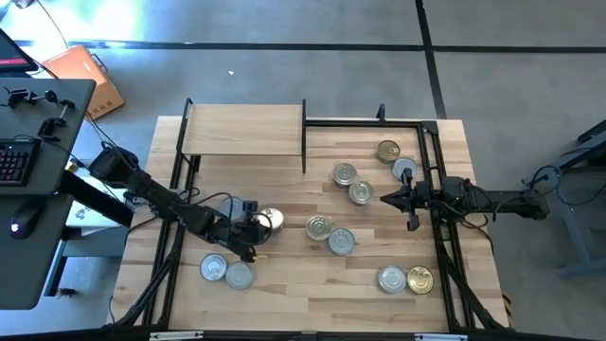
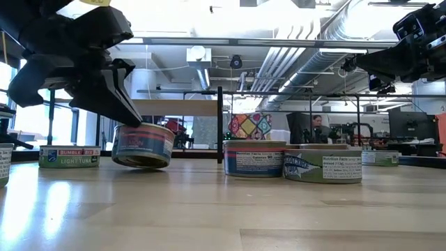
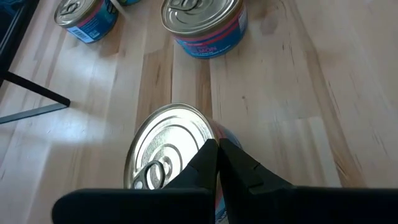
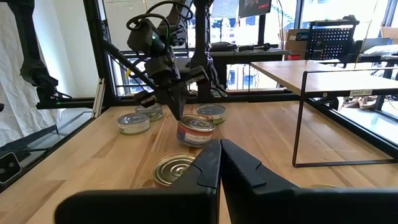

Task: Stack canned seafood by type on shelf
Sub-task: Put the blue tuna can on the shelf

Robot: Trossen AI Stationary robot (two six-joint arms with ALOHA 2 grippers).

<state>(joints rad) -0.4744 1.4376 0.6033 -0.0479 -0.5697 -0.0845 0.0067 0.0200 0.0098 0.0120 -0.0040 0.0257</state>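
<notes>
Things Around the Table

A big wooden table [image 1: 284, 284] sits on a grey floor [image 1: 284, 47]. On one side stands a black desk [image 1: 38, 237] with a keyboard [image 1: 11, 161] (red keys), near an orange box [image 1: 90, 76]

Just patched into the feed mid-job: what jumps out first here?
The left gripper, fingers shut, presses on a tilted red-banded tin at the table's front left. Other tins lie scattered across the table, none on the shelf at the back. The right gripper hangs shut over the right side.
</notes>
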